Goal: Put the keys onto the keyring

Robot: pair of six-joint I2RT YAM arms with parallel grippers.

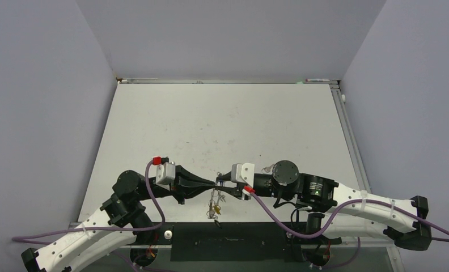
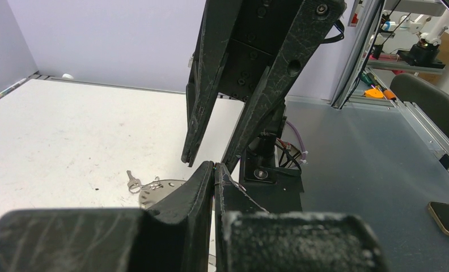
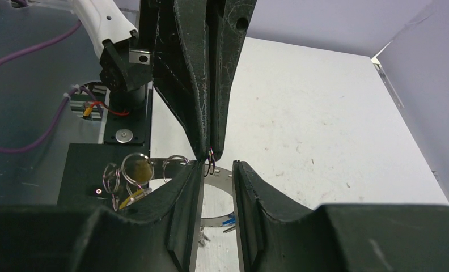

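The keyring (image 1: 214, 203), a flat silvery ring with holes round its rim, hangs over the table's near edge between both arms. My left gripper (image 1: 212, 184) is shut, its tips (image 2: 214, 165) pinching a small wire loop (image 3: 211, 164) on the keyring's rim (image 3: 225, 175). My right gripper (image 1: 221, 182) faces it tip to tip and is nearly closed, its fingers either side of that loop. A plain silver key (image 2: 132, 181) hangs from the keyring (image 2: 160, 190). A yellow-headed key (image 3: 142, 169) among small split rings and a blue key (image 3: 228, 222) also hang from the ring.
The white table (image 1: 222, 124) stretches away behind the grippers, with grey walls on three sides. A black base plate (image 1: 233, 241) lies between the arm bases, just below the hanging keys. Purple cables (image 1: 154, 198) loop from both wrists.
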